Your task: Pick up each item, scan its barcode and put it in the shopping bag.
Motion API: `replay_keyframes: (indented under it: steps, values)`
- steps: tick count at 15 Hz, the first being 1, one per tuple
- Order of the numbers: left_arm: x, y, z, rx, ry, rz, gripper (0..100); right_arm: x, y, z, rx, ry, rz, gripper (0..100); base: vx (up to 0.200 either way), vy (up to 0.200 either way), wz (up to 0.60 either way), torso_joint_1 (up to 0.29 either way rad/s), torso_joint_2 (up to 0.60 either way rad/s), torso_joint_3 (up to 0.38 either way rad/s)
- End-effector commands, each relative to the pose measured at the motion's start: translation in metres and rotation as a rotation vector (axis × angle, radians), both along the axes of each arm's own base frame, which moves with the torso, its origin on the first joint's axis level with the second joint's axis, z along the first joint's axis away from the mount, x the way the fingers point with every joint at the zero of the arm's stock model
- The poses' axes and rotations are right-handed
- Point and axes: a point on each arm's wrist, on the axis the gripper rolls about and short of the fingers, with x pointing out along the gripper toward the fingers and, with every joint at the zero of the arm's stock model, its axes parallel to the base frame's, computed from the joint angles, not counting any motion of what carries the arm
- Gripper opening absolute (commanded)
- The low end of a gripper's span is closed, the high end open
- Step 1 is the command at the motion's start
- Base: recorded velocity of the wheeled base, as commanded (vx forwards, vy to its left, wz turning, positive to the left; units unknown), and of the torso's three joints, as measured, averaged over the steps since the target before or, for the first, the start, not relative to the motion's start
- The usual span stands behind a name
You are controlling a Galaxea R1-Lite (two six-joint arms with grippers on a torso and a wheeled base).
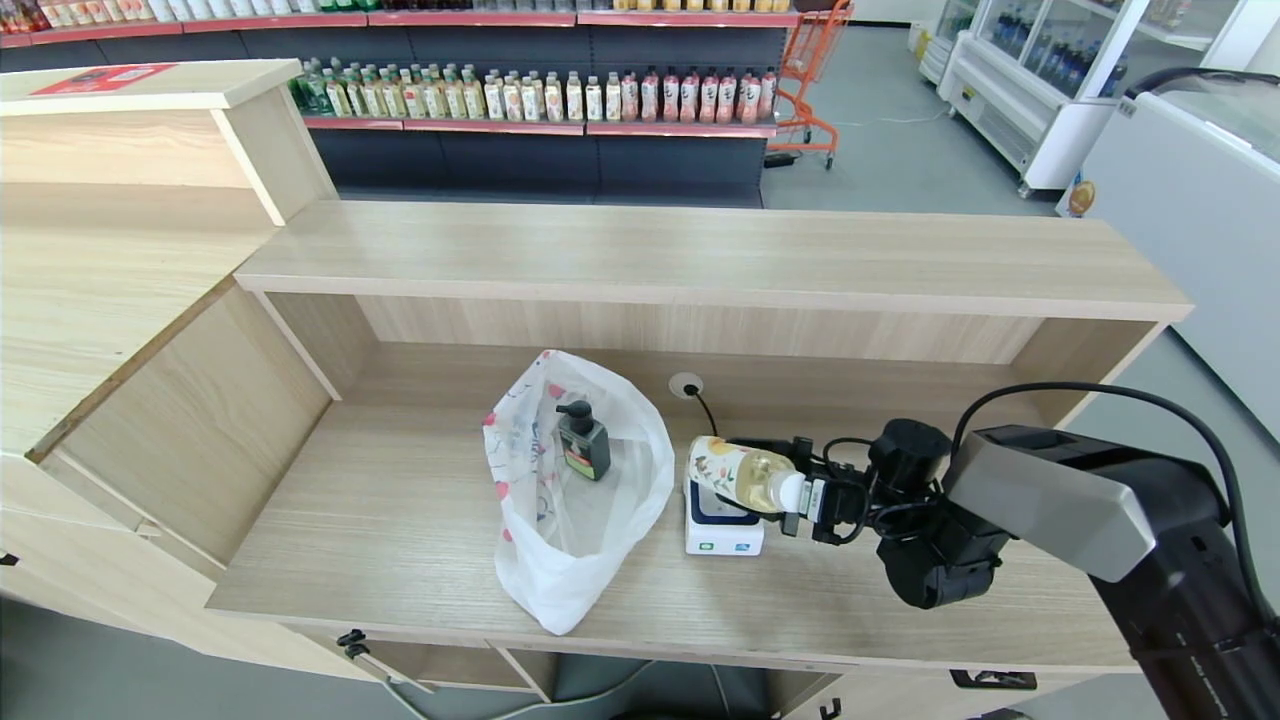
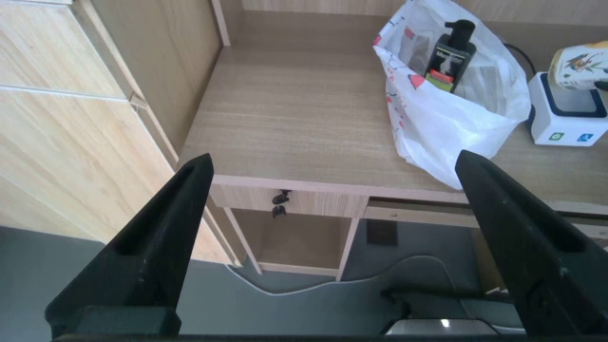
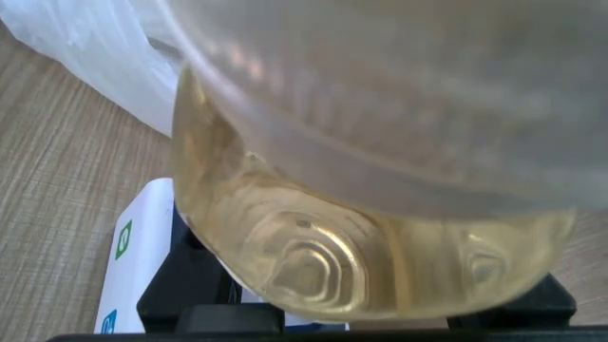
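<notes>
A clear bottle of yellowish drink (image 1: 742, 472) with a white cap lies sideways in my right gripper (image 1: 808, 500), which is shut around its body. The bottle hangs just above the white barcode scanner (image 1: 722, 525) on the counter; close up, the bottle (image 3: 361, 190) sits over the scanner (image 3: 142, 256). Left of the scanner stands the open white shopping bag (image 1: 575, 490) with a dark pump bottle (image 1: 584, 441) upright inside. My left gripper (image 2: 337, 247) is open, held off the counter's front edge, with the bag (image 2: 456, 104) and pump bottle (image 2: 448, 57) farther off.
The wooden counter (image 1: 400, 520) has a raised back ledge and a side wall on the left. A black cable (image 1: 706, 410) runs from a hole near the back of the counter top to the scanner. Shelves of drinks and freezers stand beyond.
</notes>
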Motion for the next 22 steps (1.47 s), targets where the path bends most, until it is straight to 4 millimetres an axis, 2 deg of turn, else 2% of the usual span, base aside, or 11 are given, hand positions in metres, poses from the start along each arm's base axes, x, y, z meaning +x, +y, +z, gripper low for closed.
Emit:
replay_keyframes:
  steps: [1, 20, 21, 22]
  values:
    - [0.000, 0.000, 0.000, 0.000, 0.001, 0.000, 100, -0.001, 0.000, -0.006, -0.004, 0.017, 0.000, 0, 0.000, 0.000, 0.00, 0.000, 0.00, 0.000]
    - [0.000, 0.000, 0.000, 0.000, 0.000, 0.000, 100, -0.004, -0.001, -0.006, -0.010, 0.021, -0.007, 0, 0.000, 0.000, 0.00, 0.000, 0.00, 0.000]
    - [0.000, 0.000, 0.000, 0.000, 0.000, 0.000, 100, -0.005, -0.003, 0.000, -0.007, 0.018, -0.008, 0, 0.000, 0.000, 0.00, 0.000, 0.00, 0.000]
    - [0.000, 0.000, 0.000, 0.000, 0.000, 0.000, 100, -0.007, -0.006, 0.015, 0.006, 0.017, -0.013, 0, 0.000, 0.000, 0.00, 0.000, 0.00, 0.000]
